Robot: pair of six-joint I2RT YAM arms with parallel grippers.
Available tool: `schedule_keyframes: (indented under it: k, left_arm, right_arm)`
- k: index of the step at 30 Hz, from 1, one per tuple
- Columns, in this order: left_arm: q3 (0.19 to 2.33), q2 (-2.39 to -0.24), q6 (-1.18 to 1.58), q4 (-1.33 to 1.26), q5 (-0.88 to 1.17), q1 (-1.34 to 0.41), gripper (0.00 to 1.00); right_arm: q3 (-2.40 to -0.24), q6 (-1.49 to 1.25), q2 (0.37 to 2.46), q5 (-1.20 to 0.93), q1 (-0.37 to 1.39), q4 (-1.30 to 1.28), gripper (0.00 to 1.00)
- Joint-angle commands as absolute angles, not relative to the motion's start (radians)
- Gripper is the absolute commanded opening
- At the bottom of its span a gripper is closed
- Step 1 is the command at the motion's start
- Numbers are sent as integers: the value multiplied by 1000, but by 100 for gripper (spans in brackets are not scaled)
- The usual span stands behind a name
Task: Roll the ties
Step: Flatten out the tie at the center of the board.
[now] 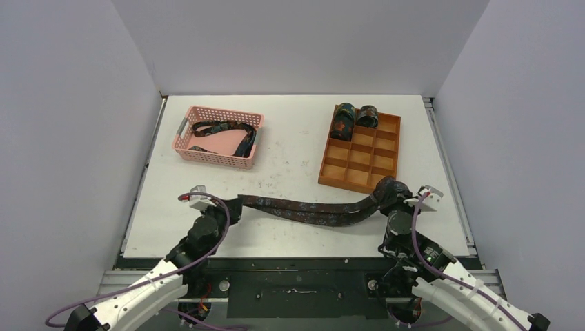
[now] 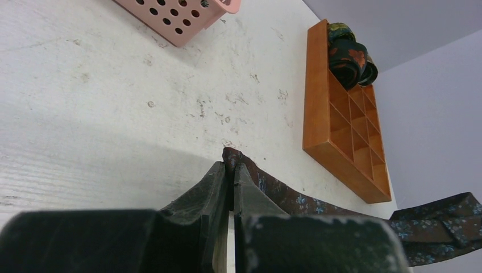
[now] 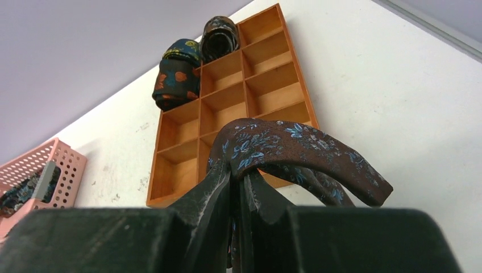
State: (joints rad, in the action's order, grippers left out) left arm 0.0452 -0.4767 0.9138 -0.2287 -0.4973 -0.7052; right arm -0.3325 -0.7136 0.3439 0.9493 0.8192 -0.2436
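The tie [image 1: 314, 209] lay across the near part of the desk [image 1: 290, 165], from eight o'clock to four o'clock, sagging limp between my tools. My left tool [image 2: 230, 170] pinched one end, and my right tool [image 3: 239, 177] clamped a folded loop at the other. I judged the fabric soft, light and slippery, best gripped at the ends.

Basket [image 1: 227, 111]: pink, perforated, grey handle, upper left of the top view.
Tray [image 1: 359, 164]: orange wood, grid of compartments, upper right.
Table [image 1: 290, 138]: white, scuffed, bearing both.
Walls [image 1: 69, 103]: plain grey, on three sides.
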Motion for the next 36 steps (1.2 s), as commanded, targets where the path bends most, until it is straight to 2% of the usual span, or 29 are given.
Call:
schedule_keyframes:
  k: [1, 4, 5, 6, 8, 9, 10, 11, 13, 20, 29, 36]
  left_arm:
    - [63, -495, 903, -194, -532, -707, 0]
    - [28, -507, 961, -180, -535, -707, 0]
    - [5, -509, 978, -187, -534, -707, 0]
    - [-17, -509, 992, -195, -534, -707, 0]
    - [-44, -512, 1006, -207, -533, -708, 0]
    - [-49, -512, 1005, -210, -534, -708, 0]
    - [-52, -513, 1004, -210, -534, -707, 0]
    - [-53, -513, 1002, -210, -534, -708, 0]
    - [-55, -506, 997, -204, -531, -709, 0]
    - [-39, -409, 1006, -103, -545, -709, 0]
    - [-63, -354, 1033, -71, -540, -709, 0]
    - [-72, -352, 1026, -77, -517, -709, 0]
  right_arm:
    - [-323, -774, 371, 1009, 818, -203, 5]
    - [-294, -987, 362, 1003, 818, -390, 6]
    - [-283, -1052, 357, 1002, 818, -441, 13]
    - [-275, -1083, 350, 996, 818, -455, 27]
    - [-288, -1072, 347, 973, 818, -454, 67]
    - [-301, -1091, 355, 976, 818, -474, 82]
    - [-318, -1105, 367, 988, 818, -496, 93]
    - [-336, -1111, 382, 1001, 818, -517, 99]
    - [-387, -1131, 412, 1018, 820, -577, 92]
    - [-542, -1229, 428, 1062, 820, -786, 92]
    - [-529, -1529, 484, 1066, 820, -978, 90]
    - [-462, -1674, 556, 1033, 810, -938, 90]
